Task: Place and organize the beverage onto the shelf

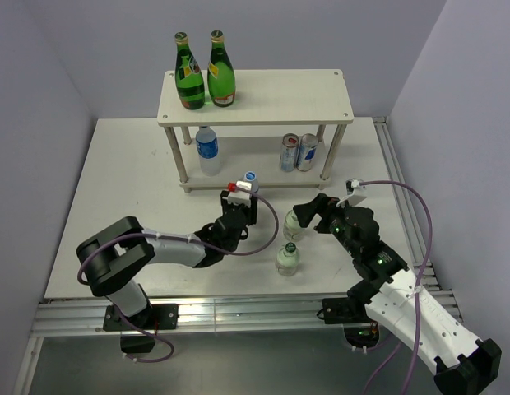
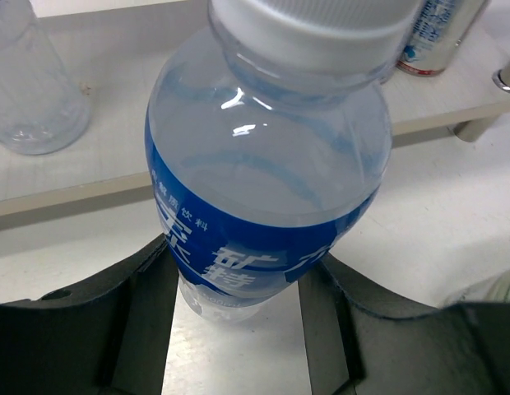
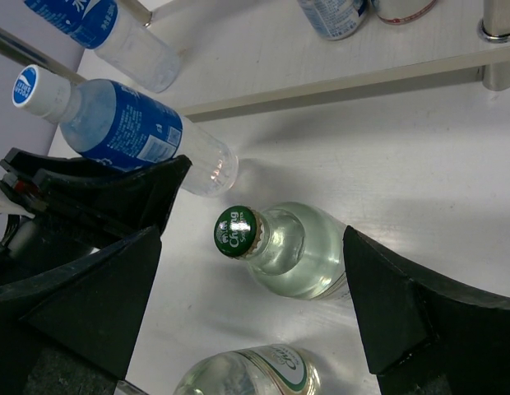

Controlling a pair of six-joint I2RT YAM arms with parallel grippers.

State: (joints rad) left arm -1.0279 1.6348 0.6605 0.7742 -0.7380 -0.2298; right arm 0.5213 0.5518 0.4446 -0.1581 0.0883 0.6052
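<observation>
- Top external view: shelf (image 1: 263, 97) sits upper ctr of frame, at the far side of the counter (image 1: 123, 189); two boards on thin metal legs.
- Top board, left end: green bottle (image 1: 189, 76) and second green bottle (image 1: 221, 74), both upright, just beside each other.
- Lower board: small water bottle (image 1: 208, 151) upright at left; silver can (image 1: 289, 153) and blue can (image 1: 308, 151) side by side at right.
- Just below the shelf, ctr frame: left gripper (image 1: 245, 199) clamped on blue-label bottle (image 1: 249, 183). Left wrist view shows fingers (image 2: 140, 313) pressed on both sides of its lower body. Bottle is about upright, white cap up.
- Right of ctr: right gripper (image 1: 308, 216) w/ jaws spread wide, in front of clear bottle (image 1: 294, 224) w/ green cap. Right wrist view shows a gap at frame-left of the bottle, so no clamp.
- Lower clear bottle (image 1: 287, 258) stands upright on the counter, just below it in frame.
</observation>
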